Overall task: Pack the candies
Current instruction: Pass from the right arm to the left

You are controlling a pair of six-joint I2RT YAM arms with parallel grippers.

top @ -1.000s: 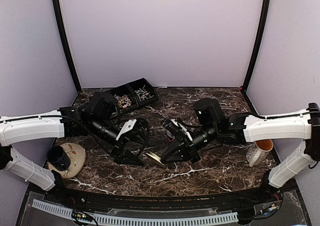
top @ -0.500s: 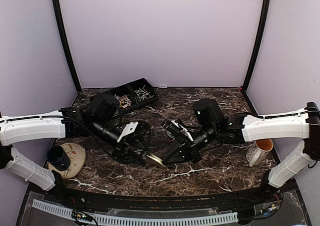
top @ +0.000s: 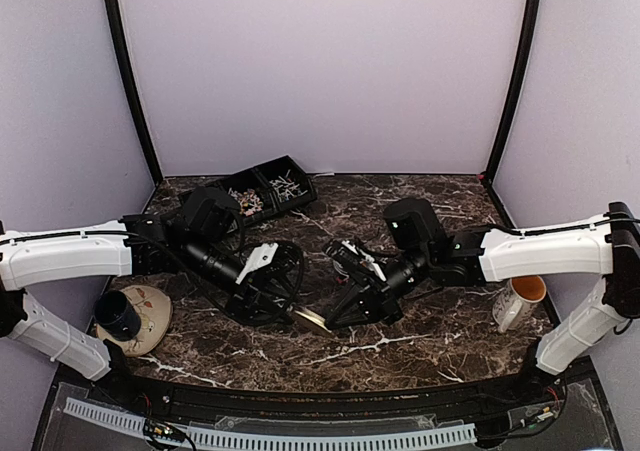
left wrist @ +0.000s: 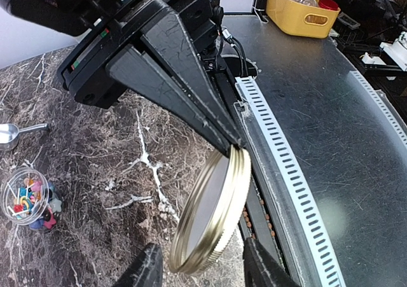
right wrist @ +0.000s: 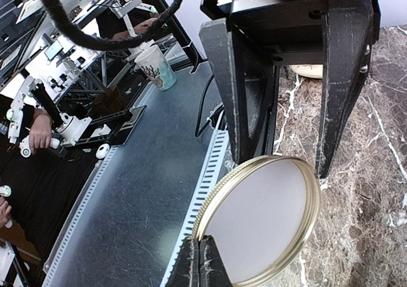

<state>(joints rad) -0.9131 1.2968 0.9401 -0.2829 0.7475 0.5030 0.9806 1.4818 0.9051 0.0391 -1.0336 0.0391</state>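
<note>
Top external view, table [top: 430,351]: dark marble top; both arms reach in and meet over its middle
tray [top: 308,184]: black box with parts, far behind the left gripper [left wrist: 203,271]; some candies [top: 248,202] wait in it
left gripper: fingers apart, one each side of the lid [right wrist: 261,217]; I cannot tell if they press it yet
right gripper [right wrist: 198,258]: tips squeezed together on the lid's rim, holding it up on its edge, I think to pass it across
jar [left wrist: 25,201]: small and clear, on the table off to one side of the left gripper; the lid may be for it
lid: gold ring, pale middle, between the two grippers
candies: bright little pieces sit inside the jar too
writing: none I can read
</note>
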